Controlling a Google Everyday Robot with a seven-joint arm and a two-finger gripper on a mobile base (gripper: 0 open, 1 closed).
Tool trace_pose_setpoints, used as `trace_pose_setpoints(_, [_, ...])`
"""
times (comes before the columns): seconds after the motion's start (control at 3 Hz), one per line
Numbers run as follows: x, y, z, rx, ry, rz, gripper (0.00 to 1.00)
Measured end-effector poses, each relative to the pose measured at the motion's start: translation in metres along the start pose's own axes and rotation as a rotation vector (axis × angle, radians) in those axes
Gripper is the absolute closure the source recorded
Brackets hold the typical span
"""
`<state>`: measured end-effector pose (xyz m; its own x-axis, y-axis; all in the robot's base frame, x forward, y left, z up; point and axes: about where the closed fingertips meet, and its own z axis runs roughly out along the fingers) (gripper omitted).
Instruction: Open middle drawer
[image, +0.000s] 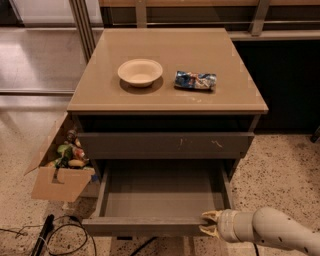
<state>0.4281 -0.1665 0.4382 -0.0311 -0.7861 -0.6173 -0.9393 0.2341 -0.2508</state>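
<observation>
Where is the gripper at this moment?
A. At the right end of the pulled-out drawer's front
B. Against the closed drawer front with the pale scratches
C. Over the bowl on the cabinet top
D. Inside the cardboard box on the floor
A: the gripper is at the right end of the front of the middle drawer, which stands pulled out with its grey inside showing.
</observation>
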Motion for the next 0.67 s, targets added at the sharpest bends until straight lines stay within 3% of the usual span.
trace_pose_setpoints(0.33, [0.0000,0.0000,0.0000,0.000,0.000,0.000,0.50])
trace_pose_setpoints(0.67, [0.0000,0.0000,0.0000,0.000,0.000,0.000,0.27])
